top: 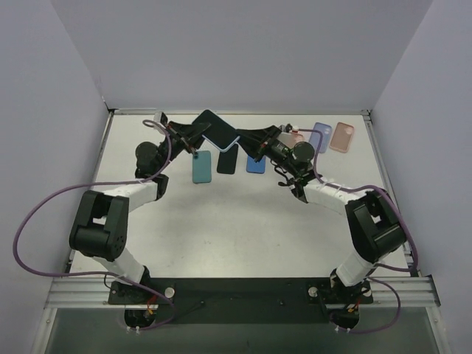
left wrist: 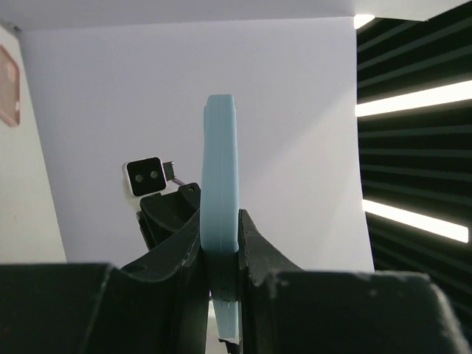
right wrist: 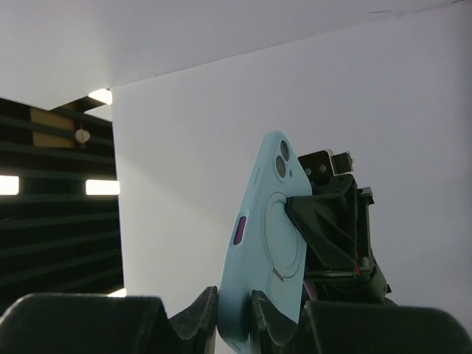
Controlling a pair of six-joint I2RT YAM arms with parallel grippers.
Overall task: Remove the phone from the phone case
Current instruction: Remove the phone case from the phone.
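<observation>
right gripper point(right wrist: 234, 313): clamped on phone case point(right wrist: 267, 243) bottom end, long axis pointing away | left gripper point(left wrist: 221, 276): pinching case's long side, crosswise | phone point(top: 216, 127): seated inside case, screen up

The phone point(top: 214, 127) sits inside its light blue case point(right wrist: 267, 240), raised off the table and tilted, with the dark screen facing up. The back of the case shows two camera lenses near one corner, a round ring in the middle and a purple side button. The left gripper point(left wrist: 221, 237) and right gripper point(right wrist: 234, 302) pinch adjoining edges.
</observation>
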